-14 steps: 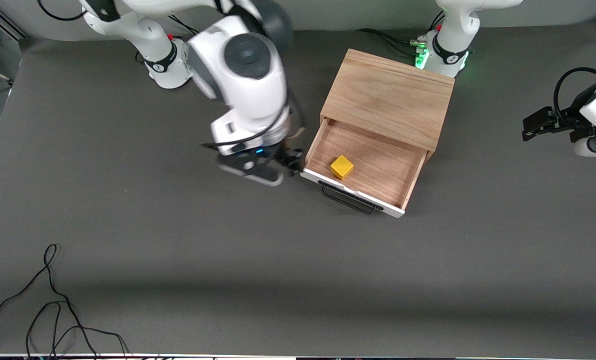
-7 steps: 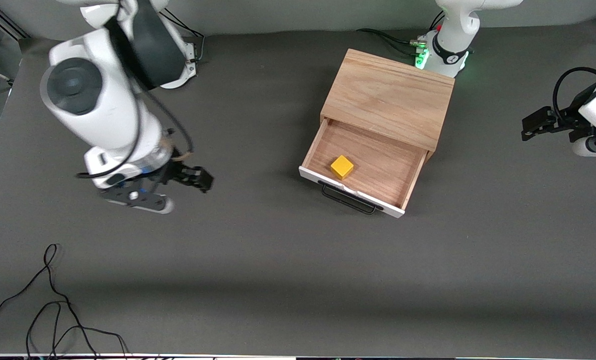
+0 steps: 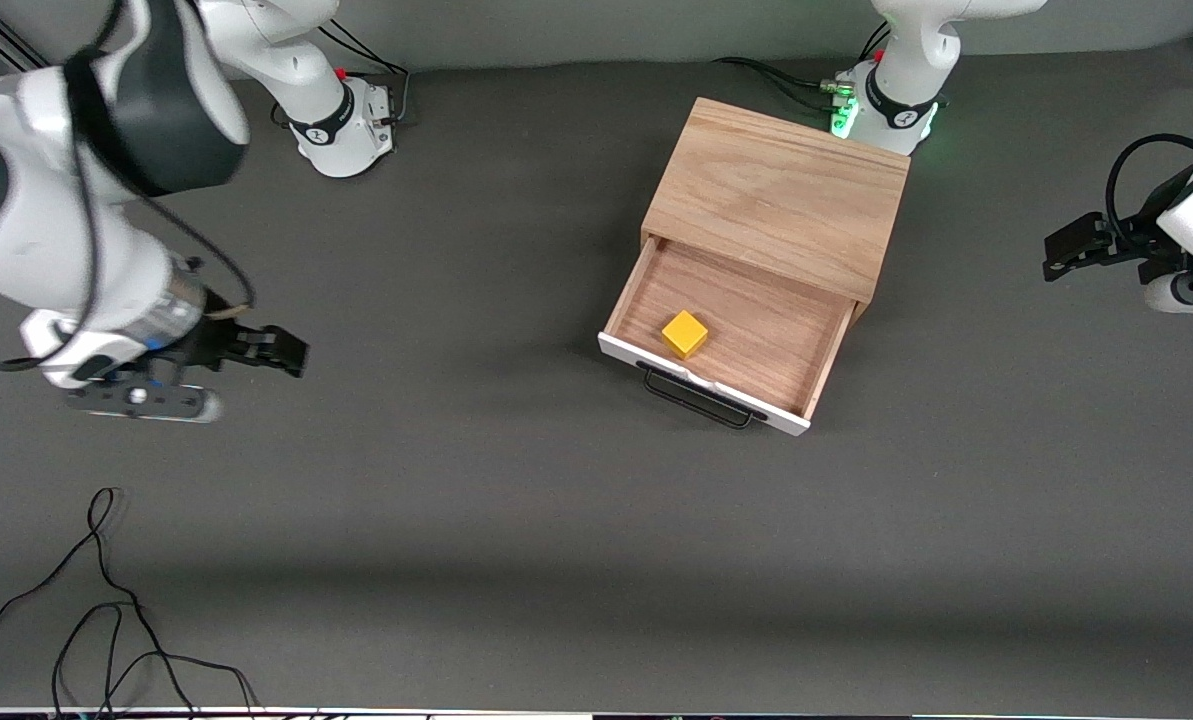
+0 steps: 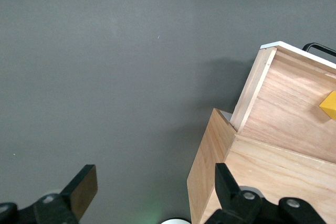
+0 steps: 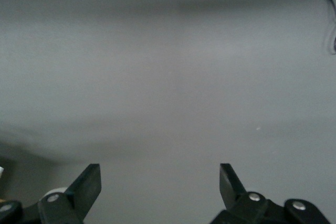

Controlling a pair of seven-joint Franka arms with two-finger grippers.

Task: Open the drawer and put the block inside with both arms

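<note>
Drawer: pulled out of cabinet; block lies inside. Right gripper: over table, fingers spread, empty. Left gripper: waiting at table's edge, fingers spread.

A dark grey counter carries a light wooden cabinet toward the left arm's end, its drawer pulled open toward the front camera. Two white arm bases stand along its farther edge. A loose black cable lies coiled near the front camera, toward the right arm's end.
</note>
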